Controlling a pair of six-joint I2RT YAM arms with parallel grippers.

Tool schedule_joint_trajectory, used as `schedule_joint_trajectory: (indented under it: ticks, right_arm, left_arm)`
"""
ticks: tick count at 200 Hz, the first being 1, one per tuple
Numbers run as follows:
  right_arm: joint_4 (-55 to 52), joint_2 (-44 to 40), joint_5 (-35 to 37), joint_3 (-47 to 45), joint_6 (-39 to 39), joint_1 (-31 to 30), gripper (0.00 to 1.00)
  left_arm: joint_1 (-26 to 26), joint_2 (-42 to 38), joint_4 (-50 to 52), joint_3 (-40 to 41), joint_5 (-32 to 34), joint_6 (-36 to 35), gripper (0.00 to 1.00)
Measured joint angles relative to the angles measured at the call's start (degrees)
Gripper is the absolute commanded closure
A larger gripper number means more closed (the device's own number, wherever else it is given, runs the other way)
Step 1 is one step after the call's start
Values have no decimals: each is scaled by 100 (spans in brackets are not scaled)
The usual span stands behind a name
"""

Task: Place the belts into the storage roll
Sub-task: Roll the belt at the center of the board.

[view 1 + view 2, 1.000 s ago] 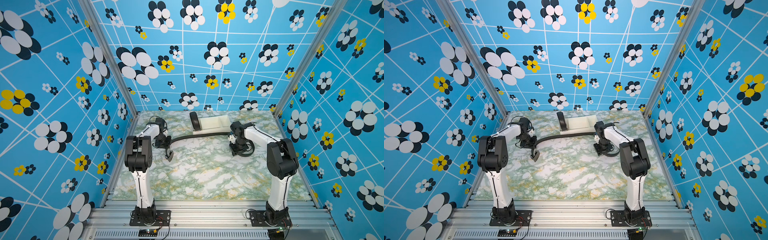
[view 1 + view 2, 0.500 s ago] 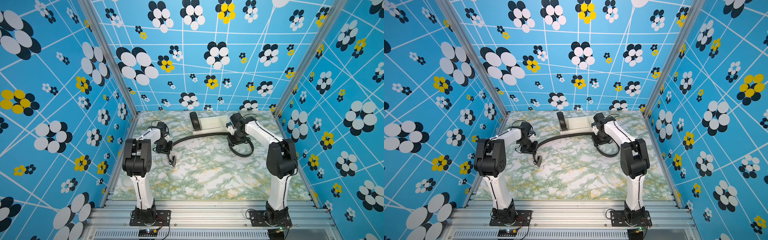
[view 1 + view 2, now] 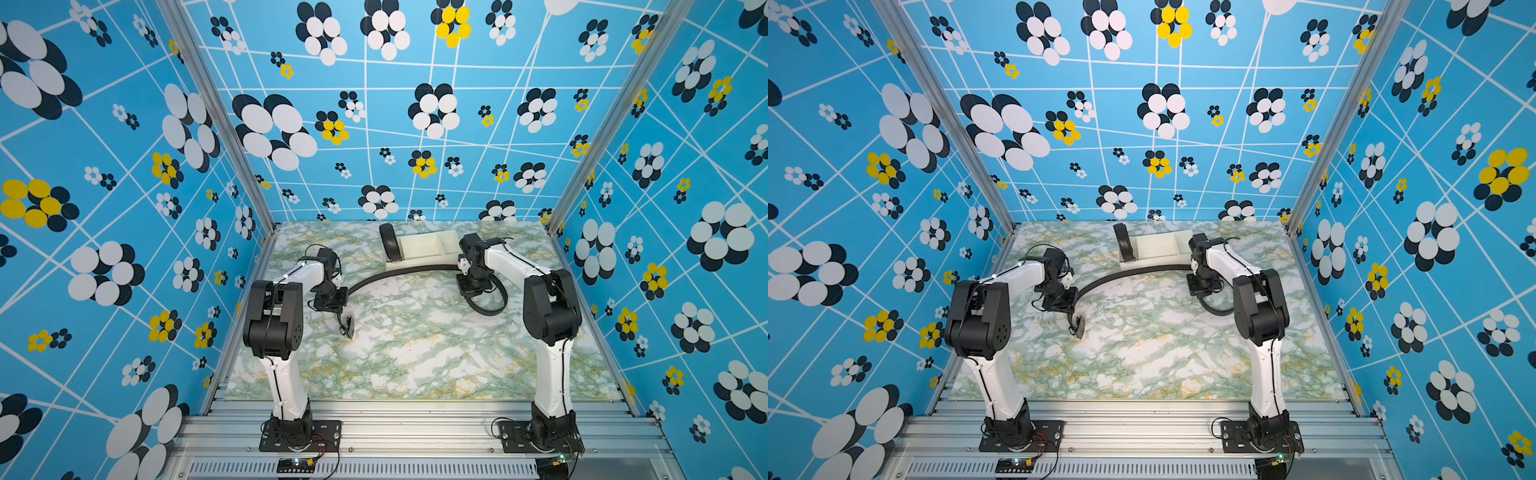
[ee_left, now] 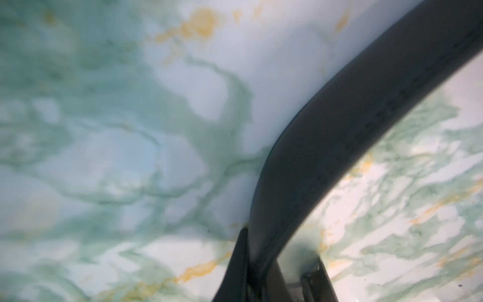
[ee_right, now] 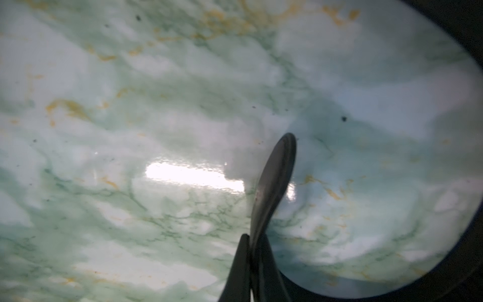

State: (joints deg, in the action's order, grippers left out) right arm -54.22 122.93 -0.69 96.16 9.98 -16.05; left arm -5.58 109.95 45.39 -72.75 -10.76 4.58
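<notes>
Jaws, left: clamped on the long belt (image 4: 339, 130). In the left wrist view the strap comes out from between the fingers (image 4: 239, 261) and curves away over the marble.
Jaws, right: pinched together on the same belt's plain tip (image 5: 274, 183), which pokes out past the fingers (image 5: 239, 269) in the right wrist view.
Tabletop (image 3: 415, 361): green-and-white marble pattern with yellow veins.
Buckle (image 3: 348, 326) (image 3: 1079, 326): on the tabletop just near and right of the left jaws, seen in both top views.
Loop (image 3: 488, 309): on the near-right side of the right jaws the strap curls round in a loop on the tabletop.
Long belt, middle stretch (image 3: 399, 271): an arc from the left jaws, going far and right, then running just beside the near wall of the storage roll to the right jaws. Whether it touches that wall I cannot tell.
Storage roll (image 3: 419, 245) (image 3: 1158, 247): far middle of the tabletop, off-white, long side running left to right, with dividers visible toward its right end.
Coiled belt (image 3: 390, 245) (image 3: 1125, 245): stands on edge at the left end of the storage roll. Whether it sits inside the end compartment or leans against it I cannot tell.
</notes>
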Motion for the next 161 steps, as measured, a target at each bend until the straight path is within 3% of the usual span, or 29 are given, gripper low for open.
schedule_joint_trajectory:
  ticks: [39,77,161]
  right_arm:
    - [498,-811,-15,-1056,1561,74,100]
    - [907,-1152,-160,-1547,2660,42,100]
    - [1943,-1001,-426,-1596,4304,-330,100]
  left_arm:
    - [-597,-1027,-2,1106,-127,605,90]
    - [-1628,-1921,-192,2063,-315,1657,90]
    - [-3469,-2107,-1851,2557,-520,4273,90]
